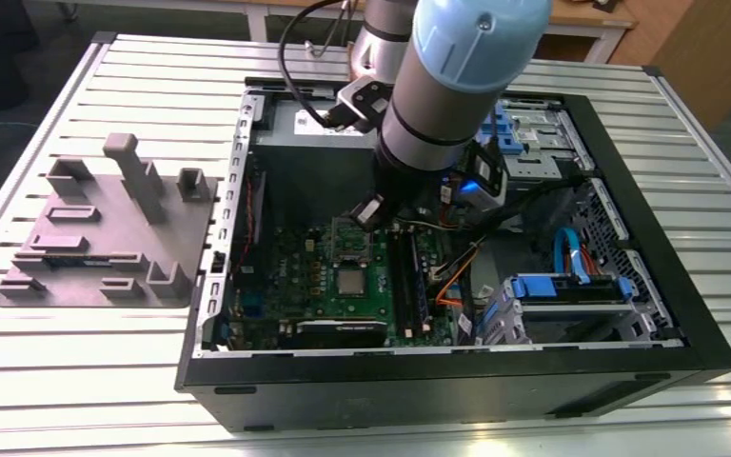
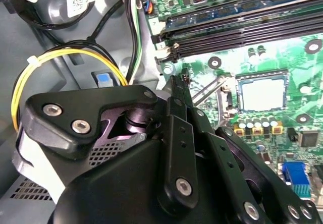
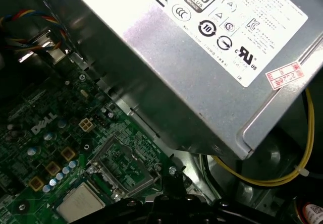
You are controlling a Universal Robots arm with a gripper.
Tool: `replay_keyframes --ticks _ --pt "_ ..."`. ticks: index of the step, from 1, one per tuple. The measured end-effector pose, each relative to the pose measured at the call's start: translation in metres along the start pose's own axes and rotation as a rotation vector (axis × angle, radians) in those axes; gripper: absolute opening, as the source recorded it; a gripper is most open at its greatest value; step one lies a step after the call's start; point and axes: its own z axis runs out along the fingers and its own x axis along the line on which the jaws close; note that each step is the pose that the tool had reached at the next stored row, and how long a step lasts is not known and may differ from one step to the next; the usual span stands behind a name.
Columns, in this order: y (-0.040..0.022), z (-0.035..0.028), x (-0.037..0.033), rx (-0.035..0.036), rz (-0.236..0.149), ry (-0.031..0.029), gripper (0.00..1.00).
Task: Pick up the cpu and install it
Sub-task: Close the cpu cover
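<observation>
In the exterior view the gripper [image 1: 372, 211] hangs inside the open computer case [image 1: 467, 395] on the worktop [image 1: 73, 381]. The cpu [image 1: 350, 281] lies flat, seated on the motherboard [image 1: 302, 267], nearer the camera than the tip and apart from it. In the second wrist view the gripper [image 2: 176, 85] looks pressed together and empty, with the cpu [image 2: 262, 94] off to one side. In the first wrist view the cpu [image 3: 81, 204] sits near the gripper [image 3: 171, 183], untouched.

The cpu [image 1: 350, 281] is seen silver-grey against the green motherboard [image 1: 292, 271]. The motherboard is framed by a black case [image 1: 467, 386]; a grey tray [image 1: 92, 243] with raised holders is set outside it.
</observation>
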Motion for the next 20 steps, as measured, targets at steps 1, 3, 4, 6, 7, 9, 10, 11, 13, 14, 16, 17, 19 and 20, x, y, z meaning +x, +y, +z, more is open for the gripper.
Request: replay_keyframes --ticks 1,3,4,6,7,9,10,11,13,14,16,17,19,20 --pt "0.0002 -0.0009 -0.0001 0.0041 0.000 0.0040 0.10" --pt "0.0006 -0.0025 -0.0001 0.0101 0.001 0.0098 0.10" --pt "0.0009 -0.0034 -0.0001 0.0126 0.001 0.0122 0.10" --pt "0.0015 -0.0044 0.0000 0.0176 0.001 0.0170 0.10" --pt "0.0018 -0.0048 0.0003 0.0201 0.001 0.0195 0.10" --pt "0.0023 -0.0059 0.0005 0.0231 0.000 0.0230 0.10" --pt "0.0025 -0.0066 0.0005 0.0240 0.000 0.0240 0.10" --pt "0.0028 -0.0075 0.0005 0.0246 -0.001 0.0248 0.10" --pt "0.0033 -0.0091 0.0004 0.0257 -0.002 0.0260 0.10" --pt "0.0035 -0.0100 0.0004 0.0261 -0.003 0.0268 0.10" --pt "0.0040 -0.0113 0.0004 0.0267 -0.005 0.0280 0.10" --pt "0.0042 -0.0116 0.0004 0.0267 -0.007 0.0285 0.10" --pt "0.0047 -0.0121 0.0008 0.0268 -0.013 0.0302 0.10" --pt "0.0049 -0.0124 0.0010 0.0266 -0.018 0.0316 0.10"
